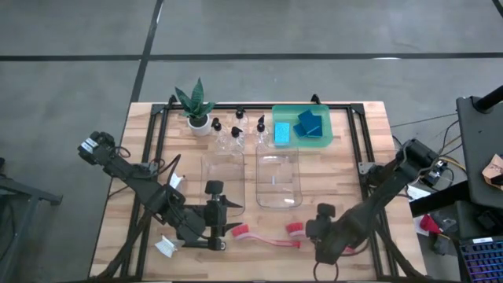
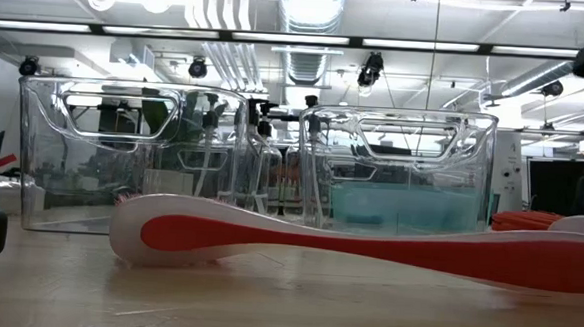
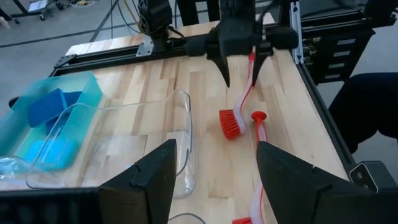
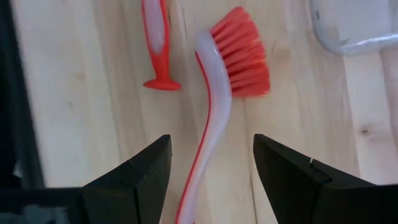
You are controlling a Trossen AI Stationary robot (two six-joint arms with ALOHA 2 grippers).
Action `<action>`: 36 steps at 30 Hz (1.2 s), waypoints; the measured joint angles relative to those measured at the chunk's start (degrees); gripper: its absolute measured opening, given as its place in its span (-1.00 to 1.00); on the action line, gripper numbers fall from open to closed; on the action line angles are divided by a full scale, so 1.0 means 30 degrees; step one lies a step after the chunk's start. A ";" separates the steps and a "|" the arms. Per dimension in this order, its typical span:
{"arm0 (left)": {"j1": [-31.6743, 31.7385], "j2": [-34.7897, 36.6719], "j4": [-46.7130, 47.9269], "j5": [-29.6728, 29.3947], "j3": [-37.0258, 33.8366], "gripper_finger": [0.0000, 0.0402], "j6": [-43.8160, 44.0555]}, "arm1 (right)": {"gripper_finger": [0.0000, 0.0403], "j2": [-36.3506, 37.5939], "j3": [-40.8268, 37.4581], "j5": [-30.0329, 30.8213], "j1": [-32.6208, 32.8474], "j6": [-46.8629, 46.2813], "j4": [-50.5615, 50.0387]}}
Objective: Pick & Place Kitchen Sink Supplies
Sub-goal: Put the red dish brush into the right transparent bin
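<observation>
Plainly the step in hand is taking a red brush off the tabletop's front edge. Left to right: the left gripper (image 1: pixel 236 216) hovers spread and empty by the left red brush (image 1: pixel 267 237); the right gripper (image 4: pixel 211 163), fingers wide and empty, straddles the handle of the right red brush (image 4: pixel 217 93). It should likely drop straight and pinch mid-handle. Its handle end is cut off in the right wrist view; the low view shows neither gripper.

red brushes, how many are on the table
2. One red brush lies near the front edge by the left gripper; the other lies to its right, under the open right gripper. Others may be hidden beneath the arms.
</observation>
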State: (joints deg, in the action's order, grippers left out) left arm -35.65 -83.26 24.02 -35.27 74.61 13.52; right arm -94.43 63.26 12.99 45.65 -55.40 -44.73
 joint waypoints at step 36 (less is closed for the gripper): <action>0.0003 0.0000 -0.0164 0.0000 0.0007 0.06 -0.0036 | -0.80 -0.3341 -0.0379 -0.1348 -0.0195 -0.0861 0.0073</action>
State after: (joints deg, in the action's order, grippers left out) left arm -35.64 -83.26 23.53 -35.27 74.63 13.41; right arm -104.45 62.13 8.95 45.06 -57.98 -44.51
